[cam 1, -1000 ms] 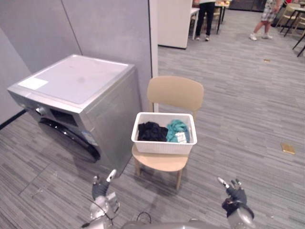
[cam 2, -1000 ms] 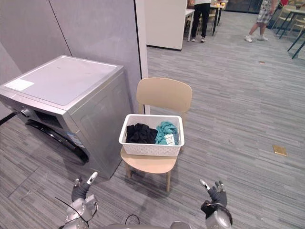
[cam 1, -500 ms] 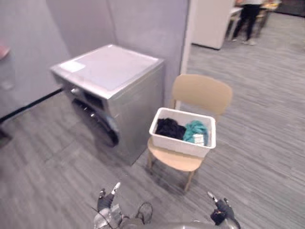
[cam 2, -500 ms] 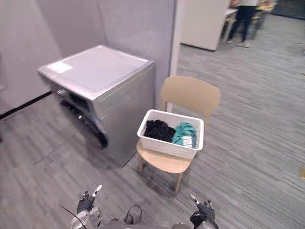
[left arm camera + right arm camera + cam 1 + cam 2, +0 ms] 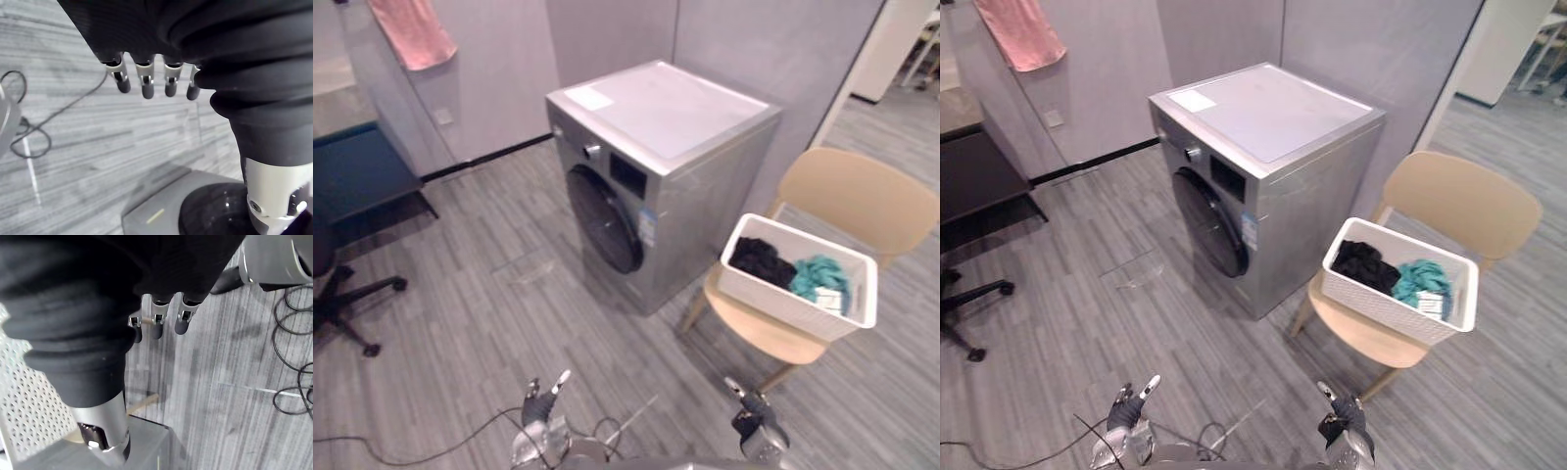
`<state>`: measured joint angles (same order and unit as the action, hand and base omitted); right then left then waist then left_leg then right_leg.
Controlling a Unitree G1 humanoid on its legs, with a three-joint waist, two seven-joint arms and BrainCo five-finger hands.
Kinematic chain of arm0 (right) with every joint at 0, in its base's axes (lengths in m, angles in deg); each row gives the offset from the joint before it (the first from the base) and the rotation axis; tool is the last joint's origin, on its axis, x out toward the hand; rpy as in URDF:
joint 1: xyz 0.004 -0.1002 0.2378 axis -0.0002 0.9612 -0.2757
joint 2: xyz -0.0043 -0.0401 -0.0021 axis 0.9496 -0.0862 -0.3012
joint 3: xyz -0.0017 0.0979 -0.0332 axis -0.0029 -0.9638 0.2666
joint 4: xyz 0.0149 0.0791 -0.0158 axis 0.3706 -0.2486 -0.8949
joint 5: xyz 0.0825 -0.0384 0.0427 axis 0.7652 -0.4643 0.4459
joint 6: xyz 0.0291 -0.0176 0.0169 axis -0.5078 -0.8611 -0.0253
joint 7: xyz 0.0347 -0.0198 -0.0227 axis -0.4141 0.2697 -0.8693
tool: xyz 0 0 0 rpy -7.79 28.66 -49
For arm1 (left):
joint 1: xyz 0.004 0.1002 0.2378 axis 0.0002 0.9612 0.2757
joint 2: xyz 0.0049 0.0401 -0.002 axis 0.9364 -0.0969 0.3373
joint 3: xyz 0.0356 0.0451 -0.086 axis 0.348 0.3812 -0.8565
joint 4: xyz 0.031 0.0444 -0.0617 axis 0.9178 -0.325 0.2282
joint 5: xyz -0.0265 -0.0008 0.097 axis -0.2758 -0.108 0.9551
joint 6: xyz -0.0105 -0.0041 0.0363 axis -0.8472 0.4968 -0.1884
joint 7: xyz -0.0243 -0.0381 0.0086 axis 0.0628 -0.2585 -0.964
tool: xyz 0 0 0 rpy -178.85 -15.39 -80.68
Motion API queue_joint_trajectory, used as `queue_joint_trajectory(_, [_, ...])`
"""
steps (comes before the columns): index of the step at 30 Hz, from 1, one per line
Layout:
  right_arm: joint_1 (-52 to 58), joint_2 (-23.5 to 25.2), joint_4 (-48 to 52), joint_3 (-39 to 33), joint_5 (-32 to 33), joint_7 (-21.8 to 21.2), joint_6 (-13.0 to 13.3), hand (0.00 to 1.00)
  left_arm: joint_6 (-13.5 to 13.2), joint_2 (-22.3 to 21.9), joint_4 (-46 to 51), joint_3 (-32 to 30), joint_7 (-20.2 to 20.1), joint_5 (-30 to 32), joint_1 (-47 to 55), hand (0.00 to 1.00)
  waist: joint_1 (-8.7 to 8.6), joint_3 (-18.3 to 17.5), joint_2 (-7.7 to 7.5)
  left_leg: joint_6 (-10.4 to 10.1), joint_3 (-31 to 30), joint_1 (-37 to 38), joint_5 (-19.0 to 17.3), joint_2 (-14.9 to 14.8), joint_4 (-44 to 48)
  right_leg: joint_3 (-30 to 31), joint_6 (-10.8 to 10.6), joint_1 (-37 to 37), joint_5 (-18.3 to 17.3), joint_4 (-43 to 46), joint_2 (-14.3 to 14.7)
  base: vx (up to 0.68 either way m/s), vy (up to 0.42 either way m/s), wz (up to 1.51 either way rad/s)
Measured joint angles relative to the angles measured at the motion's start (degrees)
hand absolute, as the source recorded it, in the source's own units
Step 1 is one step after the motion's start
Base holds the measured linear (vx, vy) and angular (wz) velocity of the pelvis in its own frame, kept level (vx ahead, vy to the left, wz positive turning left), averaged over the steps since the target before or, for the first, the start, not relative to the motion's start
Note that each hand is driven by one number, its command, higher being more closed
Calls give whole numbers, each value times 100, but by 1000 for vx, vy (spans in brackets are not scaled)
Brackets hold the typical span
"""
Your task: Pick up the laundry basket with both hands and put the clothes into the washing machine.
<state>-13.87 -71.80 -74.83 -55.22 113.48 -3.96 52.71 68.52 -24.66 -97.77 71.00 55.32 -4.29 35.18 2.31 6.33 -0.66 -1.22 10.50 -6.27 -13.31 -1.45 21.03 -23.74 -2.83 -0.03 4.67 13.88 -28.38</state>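
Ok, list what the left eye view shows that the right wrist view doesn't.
Left eye view adds: the washing machine's round dark door, the tan chair back, dark and teal clothes in the basket, a pink towel hanging on the wall, and the left robot hand, open.
Right wrist view adds: a close look at the right robot hand, its fingers straight, holding nothing.
Shared: the right robot hand, the white laundry basket (its perforated wall in the wrist view) and the grey floor.
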Motion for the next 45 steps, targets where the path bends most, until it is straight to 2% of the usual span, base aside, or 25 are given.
queue_joint_trajectory(1, [-13, 3, 15, 17, 0, -2, -10, 0, -20, -3, 2, 52, -25, 9, -63, 0, -104, 2, 99, 60, -169, 26, 20, 48, -29, 601, 278, 267, -184, 493, 102, 100, 213, 70])
queue_joint_trajectory(2, [27, 84, 91, 61, 3, -13, -39, 0, -52, 84, 2, 32, -40, 42, -101, 0, -159, -2, 103, 176, -335, 72, 93, 57, -111, 1462, -76, 432, -608, 1017, 529, 116, 169, 73])
queue_joint_trajectory(5, [190, 126, 439, 294, 52, -64, -32, 0, -68, 152, 2, 33, -65, 249, -37, 0, -158, -3, -73, 225, -524, 411, 202, 141, -496, 2464, -404, 661, -1686, 1916, 1524, 106, 18, 48])
queue_joint_trajectory(6, [245, 125, 597, 287, 97, -61, -8, 0, -65, 96, 2, 42, -73, 254, -25, 0, -153, -35, -144, 217, -554, 476, 209, 145, -551, 2512, -407, 710, -1889, 1973, 1785, 116, -70, 30])
queue_joint_trajectory(8, [226, 126, 891, 283, 234, -60, 106, 0, -35, -68, -3, 63, -87, 381, -58, 0, -142, -43, -172, 187, -582, 609, 115, 44, -682, 2215, -174, 1001, -2149, 1849, 2237, 135, -139, -4])
queue_joint_trajectory(10, [244, 125, 1033, 281, 268, -54, 112, 0, -8, -99, -3, 165, -97, 448, -139, 0, -150, -34, -96, 84, -614, 612, 38, -151, -682, 2081, -117, 1291, -2146, 1786, 2595, 146, -193, -2])
queue_joint_trajectory(11, [294, 128, 1087, 281, 275, -34, 119, 0, 28, -99, -3, 254, -146, 462, -250, 0, -193, -33, -81, -11, -747, 591, -16, -241, -665, 2095, 60, 1356, -1994, 1559, 2796, 160, -198, 48])
queue_joint_trajectory(12, [387, 139, 1143, 268, 288, -22, 130, 0, 35, -93, -1, 308, -194, 465, -324, 0, -260, -43, -101, -113, -918, 563, -78, -259, -624, 2011, 249, 1257, -1787, 1488, 2820, 300, -303, 78])
queue_joint_trajectory(17, [519, 120, 1515, 291, 375, 38, 226, 0, 43, -204, 109, 719, -317, 443, -403, 0, -429, -13, 162, -188, -1006, 684, -67, -471, -22, 1492, 558, 696, -2032, 1300, 2911, 304, -228, 43])
queue_joint_trajectory(20, [506, 115, 1651, 364, 419, 44, 234, 0, 20, -212, 430, 652, -334, 377, -306, 0, -349, 65, 244, -282, -1062, -372, 474, -582, 2428, 1533, 691, 235, -2111, 955, 3047, 223, -100, -12])
queue_joint_trajectory(21, [511, 74, 1704, 461, 424, 48, 232, 0, 18, -227, 453, 601, -349, 357, -196, 0, -157, 137, 286, -239, -1085, -892, 450, -642, 3647, 1772, 745, 20, -2144, 892, 3097, 184, 8, -65])
queue_joint_trajectory(23, [498, 52, 1710, 593, 422, 69, 221, 0, 31, -227, 454, 598, -386, 353, -31, 0, -96, 158, 251, -97, -986, -1338, 356, -651, 3981, 2024, 745, -194, -2143, 733, 3028, 205, 44, -73])
queue_joint_trajectory(25, [475, 23, 1771, 743, 411, 80, 177, 0, 42, -226, 454, 591, -403, 339, 26, 0, -44, 216, 145, 8, -802, -1529, 295, -830, 3232, 2258, 725, -364, -2133, 594, 2898, 250, 70, -68])
queue_joint_trajectory(27, [476, 36, 1909, 743, 393, 96, 166, 0, 40, -224, 470, 615, -419, 319, 31, 0, 10, 239, 51, 24, -719, -1458, 327, -992, 1853, 2441, 519, -446, -2182, 553, 2748, 317, 132, -68])
queue_joint_trajectory(28, [414, 8, 1986, 745, 332, 118, 166, 0, 38, -225, 483, 606, -401, 289, 53, 0, 19, 237, 27, -110, -913, -1305, 414, -1032, 672, 2685, 348, -486, -2277, 570, 2681, 314, 189, -69])
queue_joint_trajectory(29, [340, 1, 1988, 744, 285, 144, 167, 0, 38, -225, 487, 607, -381, 285, 80, 0, 40, 219, 40, -288, -1058, -1164, 527, -1036, 185, 2839, 217, -486, -2352, 600, 2663, 324, 229, -83])
queue_joint_trajectory(30, [304, 3, 1987, 745, 251, 157, 168, 0, 37, -225, 488, 608, -365, 285, 108, 0, 62, 201, 54, -406, -1105, -1107, 625, -1070, -4, 2951, 110, -492, -2413, 614, 2650, 279, 276, -81])
queue_joint_trajectory(31, [263, 1, 1987, 738, 185, 173, 164, 0, 39, -225, 488, 633, -334, 288, 183, 0, 81, 144, 121, -410, -1113, -1016, 996, -1104, -154, 3125, -30, -532, -2496, 609, 2643, 381, 420, -89])
queue_joint_trajectory(32, [255, -10, 1968, 715, 48, 175, 159, 0, 40, -260, 481, 668, -324, 300, 278, 0, 68, 24, 240, -631, -993, -881, 1272, -1136, -242, 3298, -207, -597, -2598, 588, 2617, 460, 538, -64])
queue_joint_trajectory(33, [253, 64, 1926, 707, -18, 182, 67, 0, 49, -204, 456, 596, -303, 317, 244, 0, 0, -64, -45, -780, -833, -800, 1133, -886, -271, 3397, -311, -582, -2651, 597, 2292, 370, 461, -40])
queue_joint_trajectory(35, [179, 117, 1907, 821, -114, 170, -22, 0, 17, -34, 471, 644, -318, 371, 188, 0, 12, -107, -313, -652, -593, -636, 1088, -645, -481, 3590, -493, -552, -2324, 486, 2029, 301, 390, -27])
queue_joint_trajectory(36, [96, 119, 1888, 874, -161, 135, -45, 0, 16, 37, 474, 677, -322, 412, 189, 0, -2, -107, -287, -565, -552, -520, 1045, -639, -570, 3712, -541, -520, -1998, 494, 2030, 273, 358, -37])
queue_joint_trajectory(37, [60, 120, 1872, 882, -171, 113, -48, 0, 17, 63, 471, 672, -318, 454, 191, 0, 1, -103, -204, -538, -546, -484, 1047, -649, -633, 3783, -612, -454, -1983, 518, 2014, 221, 309, -36])
queue_joint_trajectory(42, [-300, 24, 1875, 934, -458, 62, -51, 0, 12, 252, 317, 653, -299, 628, -83, 0, -12, -190, -206, -444, -444, -417, 1115, -531, -932, 3755, -483, -60, -1758, -300, 2019, 64, 102, -12])
queue_joint_trajectory(45, [-277, -217, 1877, 1032, -621, -41, -55, 0, 11, 223, 13, 642, -261, 630, -171, 0, -9, -209, 46, -503, -475, -424, 1484, -538, -1464, 3636, -476, 119, -1744, -378, 2071, -51, -68, 3])
